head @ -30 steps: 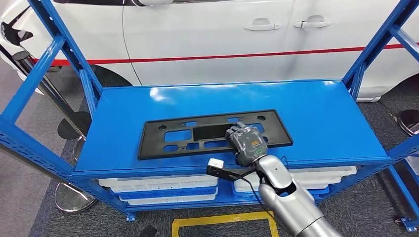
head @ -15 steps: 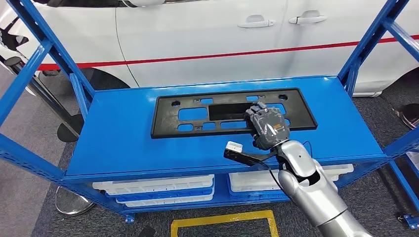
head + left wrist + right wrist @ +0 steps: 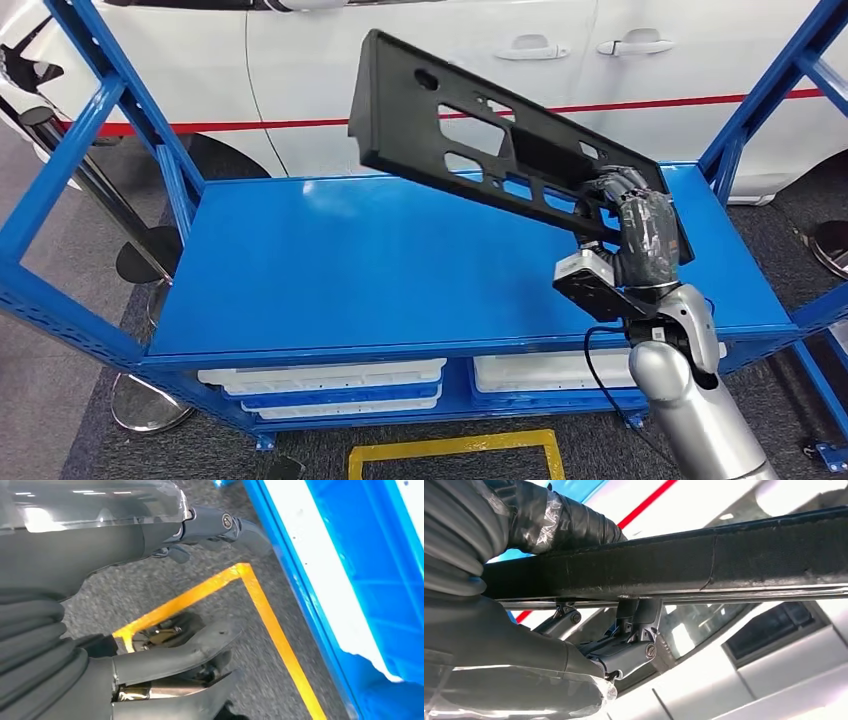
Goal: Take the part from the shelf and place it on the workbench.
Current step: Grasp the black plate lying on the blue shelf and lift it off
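The part is a long black plastic plate [image 3: 470, 130] with several cut-outs. It hangs tilted in the air above the blue shelf top [image 3: 360, 260], its far end raised to the left. My right hand [image 3: 640, 230] grips its lower right end. In the right wrist view the plate's edge [image 3: 704, 565] runs between my thumb and fingers [image 3: 634, 640]. My left hand [image 3: 165, 675] hangs low beside the shelf with its fingers apart and nothing in them.
Blue uprights [image 3: 110, 110] frame the shelf on both sides. A white car [image 3: 430, 60] with a red stripe stands close behind it. White trays [image 3: 320, 385] lie on the lower level. Yellow floor tape [image 3: 450, 450] marks the grey carpet in front.
The plate lay flat on the shelf top under my right hand; now the hand has lifted it clear, tilted up, and moved to the right.
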